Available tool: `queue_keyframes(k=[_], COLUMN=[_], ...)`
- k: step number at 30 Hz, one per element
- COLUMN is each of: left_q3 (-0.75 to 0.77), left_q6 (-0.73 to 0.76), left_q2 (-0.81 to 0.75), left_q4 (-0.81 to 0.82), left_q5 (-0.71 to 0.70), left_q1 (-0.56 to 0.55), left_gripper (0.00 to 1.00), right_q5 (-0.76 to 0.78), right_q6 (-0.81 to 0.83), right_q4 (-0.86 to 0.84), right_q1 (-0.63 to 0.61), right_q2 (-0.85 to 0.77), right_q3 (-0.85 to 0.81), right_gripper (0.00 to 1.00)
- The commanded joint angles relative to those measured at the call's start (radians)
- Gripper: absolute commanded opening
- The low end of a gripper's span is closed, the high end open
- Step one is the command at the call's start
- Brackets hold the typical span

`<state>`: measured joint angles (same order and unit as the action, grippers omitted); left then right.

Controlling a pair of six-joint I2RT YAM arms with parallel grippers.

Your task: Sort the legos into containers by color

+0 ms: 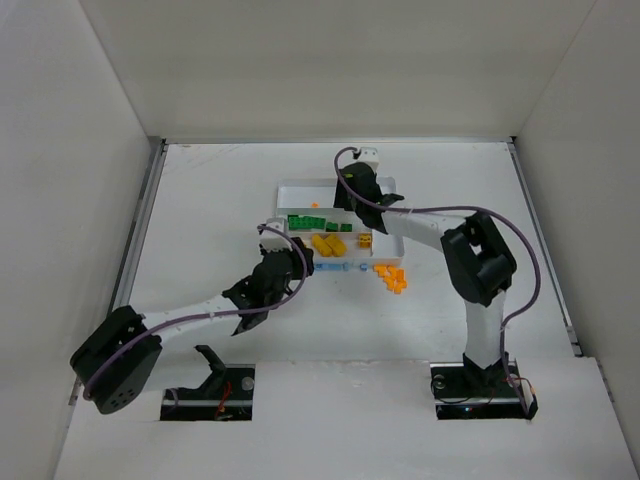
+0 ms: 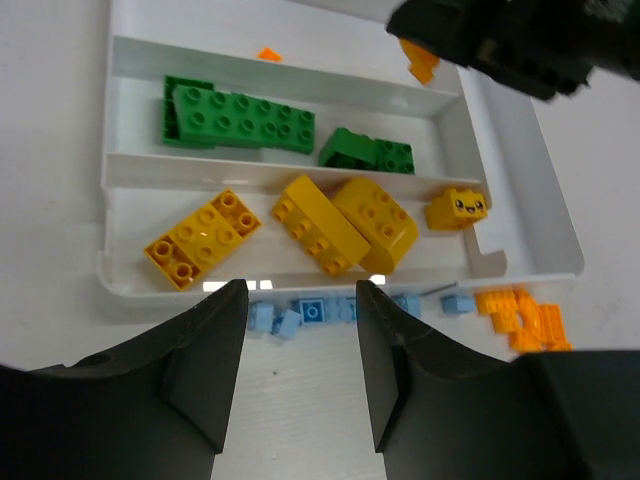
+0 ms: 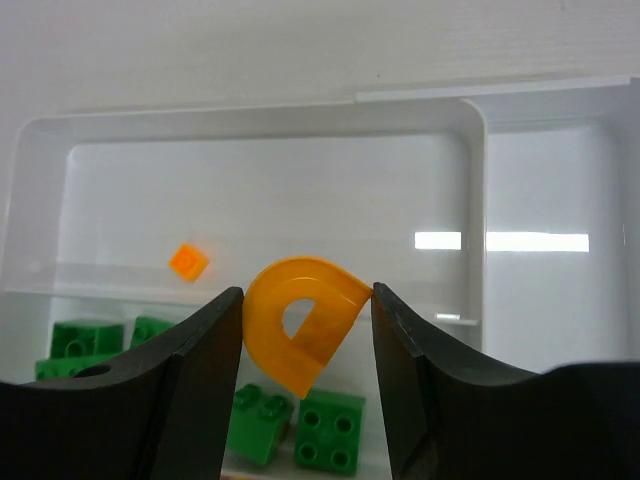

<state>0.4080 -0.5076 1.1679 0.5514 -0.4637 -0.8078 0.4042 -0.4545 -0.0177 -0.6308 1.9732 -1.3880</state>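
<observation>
My right gripper (image 3: pixel 306 296) clamps an orange arch lego (image 3: pixel 325 336) over the tray's (image 3: pixel 300 190) far section, it seems; left gripper (image 2: pixel 300 292) gapes empty above blue legos (image 2: pixel 312 311).

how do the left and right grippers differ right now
Load: the right gripper pinches an orange arch piece between its fingers; the left gripper holds nothing, jaws open.
Place: the right gripper is above the tray, near the section holding one small orange piece; the left gripper is outside it, above the light blue bricks.
Shared: both have black fingers.
</observation>
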Motion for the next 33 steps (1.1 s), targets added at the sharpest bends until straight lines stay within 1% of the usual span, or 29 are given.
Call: queue_keyframes(k=[1, 4, 6, 7, 9, 11, 14, 17, 19, 22, 23, 24, 25, 27, 30, 33], left_q3=[0.041, 0.066, 0.075, 0.08, 0.091, 0.104, 0.126, 0.153, 0.182, 0.238, 0.256, 0.276, 0.297, 0.334, 0.399, 0.457], left_q6=[-0.003, 0.004, 0.014, 0.024, 0.043, 0.057, 0.079, 0.113, 0.135, 0.155, 0.156, 0.155, 0.153, 0.146, 0.118, 0.077], left_q2=[0.038, 0.075, 0.087, 0.091, 0.107, 0.125, 0.157, 0.206, 0.248, 0.324, 0.352, 0.378, 0.403, 0.45, 0.512, 0.568], left_q4=[0.068, 0.071, 0.071, 0.076, 0.076, 0.076, 0.091, 0.117, 0.125, 0.128, 0.127, 0.122, 0.116, 0.101, 0.05, -0.004], left_q5=[-0.016, -0.027, -0.053, -0.067, -0.092, -0.101, -0.096, -0.073, -0.038, 0.013, 0.023, 0.03, 0.034, 0.034, 0.017, 0.0], left_q1=[-0.055, -0.099, -0.129, -0.144, -0.167, -0.188, -0.228, -0.273, -0.308, -0.354, -0.366, -0.379, -0.389, -0.408, -0.425, -0.429], left_gripper=[0.44, 0.44, 0.44, 0.44, 0.44, 0.44, 0.44, 0.45, 0.44, 0.4, 0.4, 0.39, 0.39, 0.39, 0.37, 0.36], right_q5=[-0.036, -0.033, -0.03, -0.031, -0.031, -0.034, -0.03, -0.022, -0.021, -0.039, -0.045, -0.05, -0.05, -0.038, -0.025, -0.024], right_q6=[0.023, 0.027, 0.024, 0.022, 0.02, 0.019, 0.019, 0.007, -0.018, -0.079, -0.096, -0.111, -0.121, -0.133, -0.168, -0.185], right_q4=[0.035, 0.042, 0.041, 0.036, 0.036, 0.033, 0.024, -0.016, -0.066, -0.132, -0.139, -0.143, -0.146, -0.146, -0.14, -0.123], right_q1=[0.024, 0.032, 0.033, 0.033, 0.033, 0.035, 0.036, 0.047, 0.061, 0.088, 0.096, 0.102, 0.105, 0.105, 0.118, 0.13], right_q2=[0.052, 0.084, 0.087, 0.081, 0.063, 0.033, -0.043, -0.173, -0.29, -0.48, -0.534, -0.584, -0.63, -0.716, -0.836, -0.916], right_q3=[-0.107, -0.141, -0.148, -0.148, -0.148, -0.137, -0.082, 0.045, 0.174, 0.389, 0.447, 0.502, 0.551, 0.644, 0.759, 0.828], right_gripper=[0.49, 0.52, 0.6, 0.65, 0.72, 0.75, 0.75, 0.68, 0.56, 0.35, 0.29, 0.26, 0.24, 0.23, 0.23, 0.25])
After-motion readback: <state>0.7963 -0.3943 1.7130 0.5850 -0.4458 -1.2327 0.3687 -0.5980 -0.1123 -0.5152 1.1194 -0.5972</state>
